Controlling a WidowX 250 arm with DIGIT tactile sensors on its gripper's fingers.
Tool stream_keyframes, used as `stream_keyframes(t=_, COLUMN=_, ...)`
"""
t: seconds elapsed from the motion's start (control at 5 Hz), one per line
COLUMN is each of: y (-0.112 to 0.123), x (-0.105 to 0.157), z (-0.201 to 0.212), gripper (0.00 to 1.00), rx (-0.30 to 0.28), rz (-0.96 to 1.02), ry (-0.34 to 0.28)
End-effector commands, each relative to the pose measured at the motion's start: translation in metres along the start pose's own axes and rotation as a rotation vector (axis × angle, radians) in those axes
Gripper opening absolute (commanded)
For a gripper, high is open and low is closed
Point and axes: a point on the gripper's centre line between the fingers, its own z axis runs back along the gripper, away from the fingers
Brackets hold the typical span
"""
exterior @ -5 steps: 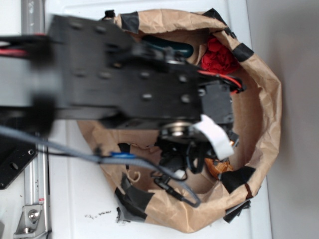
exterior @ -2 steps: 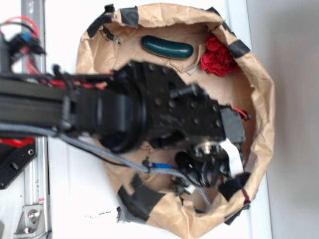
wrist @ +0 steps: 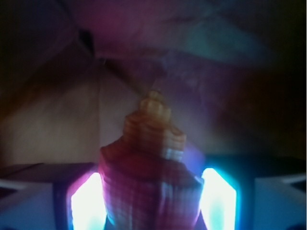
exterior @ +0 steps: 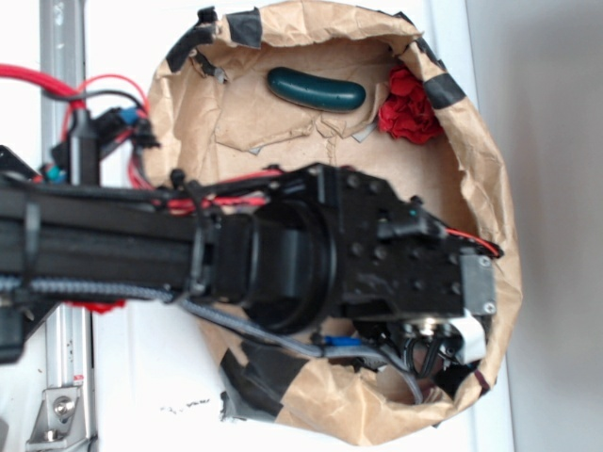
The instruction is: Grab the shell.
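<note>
The shell point(wrist: 149, 177) stood between the two glowing fingers point(wrist: 86, 203) of the tool point(wrist: 152, 203), its pointed tip aimed away from the wrist camera toward the brown paper wall point(wrist: 53, 120). The fingers sat just beside its flanks; whether they pinched it could not be told. From outside, the arm point(exterior: 283, 254) hid the shell inside the paper bowl point(exterior: 490, 160).

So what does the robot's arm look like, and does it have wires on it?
The arm is chunky, matte black and boxy, with round screw holes and a big round joint. Red cables loop beside it, grey ones run underneath, with a small blue piece. In the wrist view, the fingers show as bright glowing blocks.
</note>
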Motion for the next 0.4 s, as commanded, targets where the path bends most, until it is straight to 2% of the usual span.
stream_keyframes(t=0.0, y=0.028, x=-0.009, z=0.125, gripper=0.00, rx=0.103, rz=0.254, ry=-0.107)
stream_keyframes(t=0.2, y=0.027, x=-0.020, z=0.163, gripper=0.00, rx=0.175, rz=0.492, ry=-0.064)
